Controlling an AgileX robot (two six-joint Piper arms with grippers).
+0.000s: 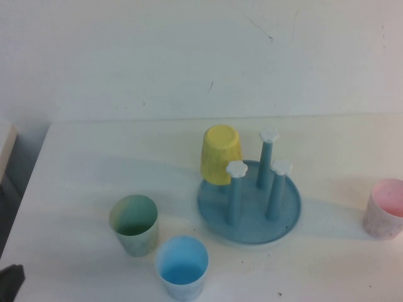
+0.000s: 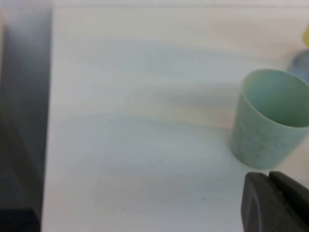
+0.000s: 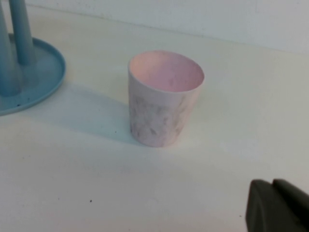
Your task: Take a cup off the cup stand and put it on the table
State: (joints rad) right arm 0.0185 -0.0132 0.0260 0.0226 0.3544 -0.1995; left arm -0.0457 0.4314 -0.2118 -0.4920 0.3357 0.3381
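We find the cup [image 3: 164, 99] standing upright, mouth up, on the white surface [image 1: 94, 151], well apart from the cup stand [image 1: 249, 202], so the placing looks done. Its tapered plastic wall is pale pink with marbled speckling. A yellow cup [image 1: 220, 154] sits inverted on one peg. Our left end effector [image 2: 277, 203] and right end effector [image 3: 280, 207] are closed, holding nothing, raised above the surface.

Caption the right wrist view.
Pink cup upright on table beside cup stand; shut right gripper clear of it.
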